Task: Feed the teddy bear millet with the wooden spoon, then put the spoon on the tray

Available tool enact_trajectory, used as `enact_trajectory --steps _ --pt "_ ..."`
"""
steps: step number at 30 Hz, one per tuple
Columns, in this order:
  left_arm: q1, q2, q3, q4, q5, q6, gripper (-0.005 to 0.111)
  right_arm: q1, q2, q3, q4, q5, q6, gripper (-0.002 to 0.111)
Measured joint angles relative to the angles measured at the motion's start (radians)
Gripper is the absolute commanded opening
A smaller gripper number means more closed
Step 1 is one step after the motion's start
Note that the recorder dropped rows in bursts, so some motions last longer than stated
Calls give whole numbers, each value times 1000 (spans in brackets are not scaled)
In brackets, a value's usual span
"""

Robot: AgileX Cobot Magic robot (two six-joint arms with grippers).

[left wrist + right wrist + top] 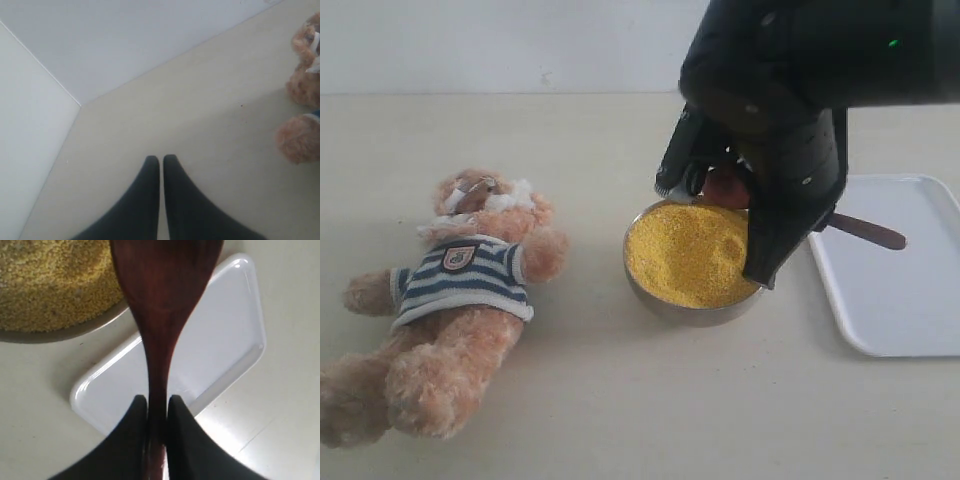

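Observation:
The teddy bear (460,300) lies on its back at the left, its limb (300,137) also showing in the left wrist view. A round metal bowl (665,300) heaped with yellow millet (690,258) stands at the centre. My right gripper (770,225) hangs over the bowl's far right side, shut on the handle of the wooden spoon (162,300). The spoon's bowl (725,188) hovers at the bowl's far rim, and its handle end pokes out over the white tray (905,290). My left gripper (161,159) is shut on nothing, off the exterior view.
The tray (220,335) lies right of the metal bowl (60,332) on the beige table. A pale wall runs along the table's back edge. Bare tabletop separates the bear from the bowl and stretches across the front.

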Motion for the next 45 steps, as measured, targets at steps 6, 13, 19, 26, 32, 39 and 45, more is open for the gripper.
enact_trajectory --steps 6,13,19,26,32,39,45 --pt "0 0 0 0 0 0 4 17 107 0 -68 -2 7 -1" --pt "0 0 0 0 0 0 4 19 125 0 -104 -2 9 -1" --pt "0 0 0 0 0 0 4 19 125 0 -151 -2 9 -1" --pt "0 0 0 0 0 0 4 19 161 0 -160 -2 9 -1" --pt "0 0 0 0 0 0 4 19 165 0 -154 -2 17 -1" --pt "0 0 0 0 0 0 4 19 165 0 -113 -2 20 -1" --pt "0 0 0 0 0 0 4 19 165 0 -83 -2 20 -1"
